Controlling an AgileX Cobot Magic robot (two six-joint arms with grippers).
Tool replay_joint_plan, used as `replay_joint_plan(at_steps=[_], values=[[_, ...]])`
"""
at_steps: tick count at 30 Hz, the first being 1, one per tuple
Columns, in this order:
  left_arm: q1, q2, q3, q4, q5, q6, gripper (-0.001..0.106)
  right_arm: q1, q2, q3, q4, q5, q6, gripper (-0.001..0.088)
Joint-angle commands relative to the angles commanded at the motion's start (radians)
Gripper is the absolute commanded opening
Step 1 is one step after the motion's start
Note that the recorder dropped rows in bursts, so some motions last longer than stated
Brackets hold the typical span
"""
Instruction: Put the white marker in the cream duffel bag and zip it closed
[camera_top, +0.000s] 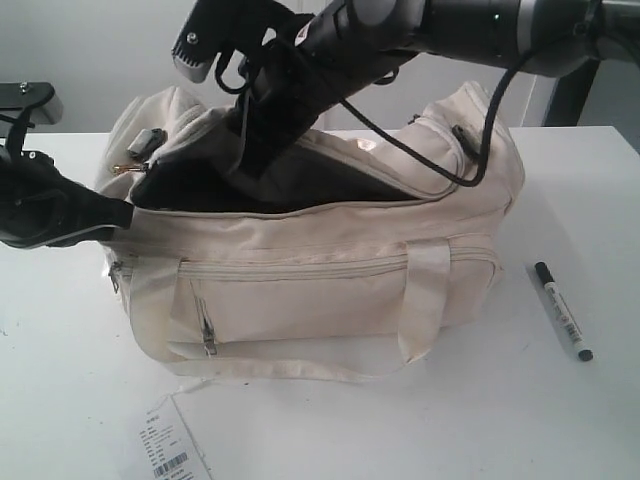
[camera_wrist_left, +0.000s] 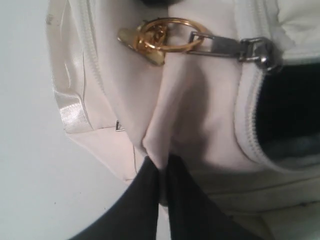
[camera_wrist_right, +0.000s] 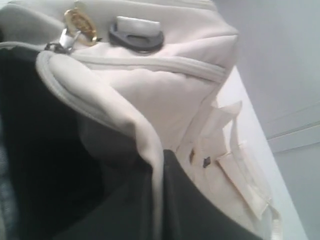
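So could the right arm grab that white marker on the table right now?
Probably not yet: its right claw is shut on the rim of the cream duffel bag. The white marker lies uncovered on the table beside it, so once the claw lets go the way looks free.

A plain white tabletop (camera_top: 560, 420) fills the lower part of the exterior view, smooth and matte, and the soft, blurred shadows on it show even, diffuse light. Behind it stands a bare, pale grey-white wall (camera_top: 90, 50). Near the far right corner a dark post (camera_top: 578, 95) rises before the wall. In the right wrist view the wall looks bluish-grey, crossed by thin seams.
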Motion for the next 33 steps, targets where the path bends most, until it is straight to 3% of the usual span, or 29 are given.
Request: replay_joint_plan(at_steps=[6,9,22,25,30,33], values=[[0.0,0.0,0.0,0.0,-0.002,0.004,0.0,-0.027,0.008,0.0,0.0,-0.162,-0.004,0.0],[0.0,0.0,0.0,0.0,-0.002,0.006,0.0,-0.037,0.009,0.0,-0.004,-0.31,-0.004,0.0],[0.0,0.0,0.0,0.0,-0.012,0.006,0.001,-0.037,0.03,0.0,0.004,-0.388,-0.004,0.0],[0.0,0.0,-0.002,0.0,-0.021,0.006,0.014,-0.037,0.03,0.0,0.004,-0.377,-0.002,0.0],[0.0,-0.004,-0.004,0.0,-0.037,0.006,0.058,-0.037,0.03,0.0,0.004,-0.371,-0.002,0.0],[0.0,-0.028,-0.004,0.0,-0.047,0.006,0.073,-0.037,0.03,0.0,0.004,-0.368,-0.002,0.0]])
